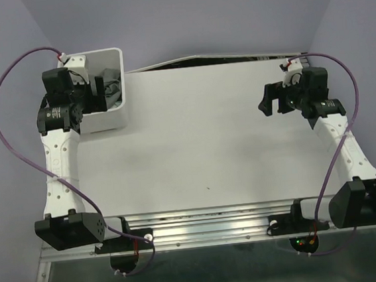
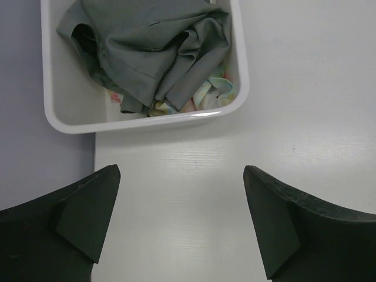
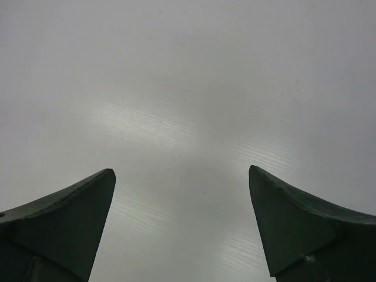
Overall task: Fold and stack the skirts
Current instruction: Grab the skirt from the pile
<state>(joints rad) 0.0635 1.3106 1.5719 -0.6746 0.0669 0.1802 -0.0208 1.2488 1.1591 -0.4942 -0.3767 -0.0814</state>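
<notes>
Two arms: a left arm (image 1: 59,157) and a right arm (image 1: 349,149). Two claws, the left claw (image 2: 181,171) and the right claw (image 3: 182,173), each with two fingers. Two purple cables (image 1: 1,99), one per arm. One surface (image 1: 208,145). One bin (image 2: 59,120). Inside, grey skirts (image 2: 158,47) lie bunched, their number unclear, over one pale patterned cloth (image 2: 212,93).

We list: one white tabletop (image 1: 202,146), mid-frame in the top view; one white rounded bin (image 1: 106,121), upper left; one pale pastel-patterned cloth (image 2: 214,91) inside the bin.
</notes>
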